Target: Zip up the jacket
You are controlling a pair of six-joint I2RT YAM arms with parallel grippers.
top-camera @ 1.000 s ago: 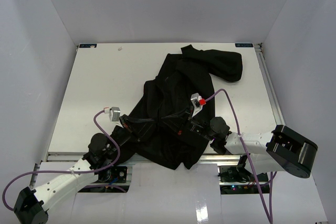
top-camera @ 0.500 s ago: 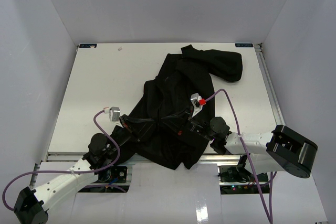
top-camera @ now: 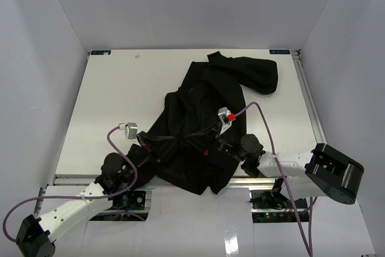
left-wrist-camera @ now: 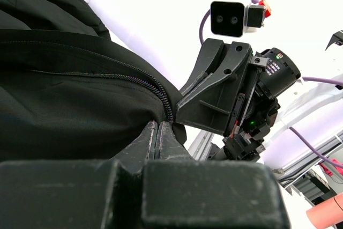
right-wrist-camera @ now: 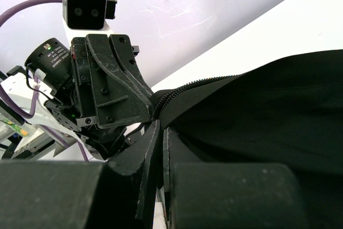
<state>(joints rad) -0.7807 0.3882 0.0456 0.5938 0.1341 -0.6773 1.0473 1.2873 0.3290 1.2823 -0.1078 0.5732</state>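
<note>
**Both jaws meet at the zipper's end**

You have the jacket [top-camera: 204,97] crumpled on the bench [top-camera: 114,88]. It lies on a slant from the near edge, between the two arm bases, up toward the far right corner. Both arms reach into its near part and meet there.

The left gripper [left-wrist-camera: 158,130] has its jaws pressed together on a fold of black fabric, right where the zipper [left-wrist-camera: 134,80] ends. The right gripper [right-wrist-camera: 162,132] has its jaws fully closed, pinching jacket cloth at the same spot. The two sit just beside each other, tip to tip, so neither arm is nearer; both are at the track.

The coming move turns on which way the track runs from that pinch. In the left wrist view the teeth lead away from the jaws to the left, across the cloth. In the right wrist view the line leads off up and to the right. The two cameras face each other, so these agree: the long axis runs out from the shared grip into the body of the garment. As I read it, any pull must follow that line while the other jaws hold the end.

The overhead view gives you the garment's lie but loses the zipper and the fingertips in the black. The wrist views show the teeth and the grip, but not the slider. I cannot pick it out, nor tell whether the teeth are joined.
</note>
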